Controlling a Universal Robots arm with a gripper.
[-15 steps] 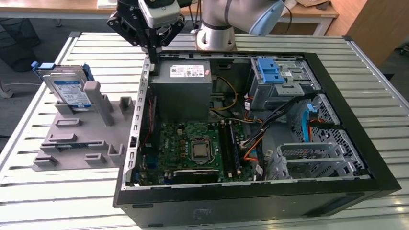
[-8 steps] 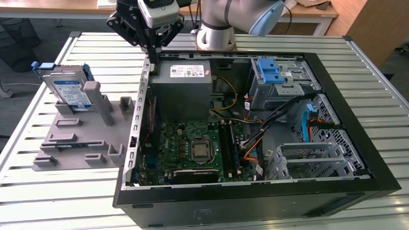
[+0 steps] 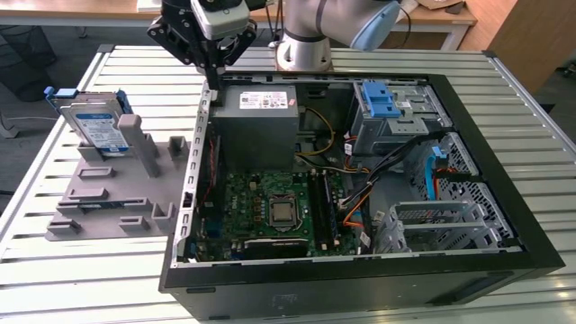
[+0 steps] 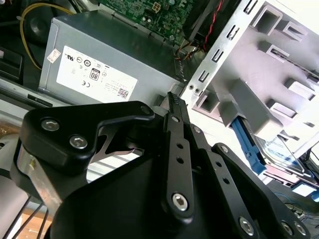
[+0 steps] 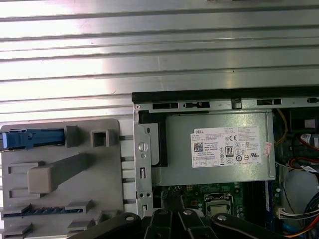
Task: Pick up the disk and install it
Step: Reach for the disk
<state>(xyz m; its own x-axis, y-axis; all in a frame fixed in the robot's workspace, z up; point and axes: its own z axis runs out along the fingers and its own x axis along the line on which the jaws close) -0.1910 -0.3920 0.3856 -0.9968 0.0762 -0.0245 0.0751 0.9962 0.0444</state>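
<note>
Gripper (image 3: 214,81) pinched together on nothing, above the case (image 3: 360,287) rim; disk (image 3: 97,127) upright in the rack (image 3: 108,199), at eight o'clock from it in the exterior view. Probably best: spread wide first, line up square with its flat faces, grip without tilting

In the exterior view the arm (image 3: 311,30) is cut off by the top edge. A post of the grey holder (image 3: 108,182) hides the lower corner of the disk (image 3: 97,125). In the second wrist view the holder covers part of the disk, and its far end runs past the picture's edge.
</note>
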